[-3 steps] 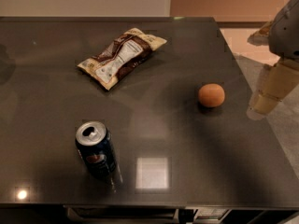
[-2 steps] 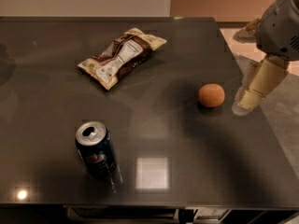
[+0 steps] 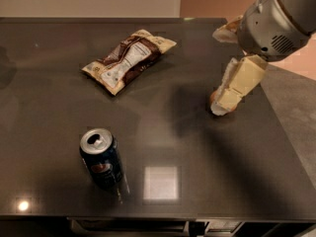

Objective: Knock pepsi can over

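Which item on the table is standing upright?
The pepsi can, front left, silver top up; the snack bag lies flat. The gripper hangs over the table's right side, far from the can.

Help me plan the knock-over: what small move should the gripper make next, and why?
Probably sweep the gripper left and toward the near edge of the table, coming down. The pepsi can stands upright at the table's front-left, while the gripper hangs far to its right, apart from it. The snack bag lies farther back, off that path.
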You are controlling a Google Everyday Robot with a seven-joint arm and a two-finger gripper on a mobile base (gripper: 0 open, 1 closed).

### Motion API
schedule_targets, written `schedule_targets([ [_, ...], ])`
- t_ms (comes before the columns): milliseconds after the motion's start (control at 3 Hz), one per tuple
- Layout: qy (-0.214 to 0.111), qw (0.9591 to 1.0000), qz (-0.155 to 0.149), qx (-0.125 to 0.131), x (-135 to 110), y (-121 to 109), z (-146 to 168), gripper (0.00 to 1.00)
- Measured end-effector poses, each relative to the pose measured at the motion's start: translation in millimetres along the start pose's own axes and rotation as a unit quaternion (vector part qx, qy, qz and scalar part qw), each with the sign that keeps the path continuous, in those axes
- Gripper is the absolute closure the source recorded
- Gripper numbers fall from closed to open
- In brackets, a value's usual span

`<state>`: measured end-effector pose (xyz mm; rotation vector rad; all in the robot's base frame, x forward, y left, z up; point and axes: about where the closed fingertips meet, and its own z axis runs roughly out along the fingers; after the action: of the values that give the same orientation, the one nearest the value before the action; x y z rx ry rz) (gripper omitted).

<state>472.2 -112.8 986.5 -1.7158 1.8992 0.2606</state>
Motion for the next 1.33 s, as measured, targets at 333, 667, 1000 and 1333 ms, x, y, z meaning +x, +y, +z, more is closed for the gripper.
schedule_targets([
  [333, -0.040, 0.9990, -0.014, -0.013, -24.2, 1.4, 18.0, 0.00],
  [667, -0.078, 0.9954, -0.035, -0.043, -52.9, 15.8, 43.7, 0.00],
  [1000, -0.099, 0.9895, -0.065, -0.083, -77.1, 42.1, 68.5, 0.00],
  [1333, -0.110, 0.9822, -0.095, -0.119, -93.6, 72.6, 85.3, 0.00],
])
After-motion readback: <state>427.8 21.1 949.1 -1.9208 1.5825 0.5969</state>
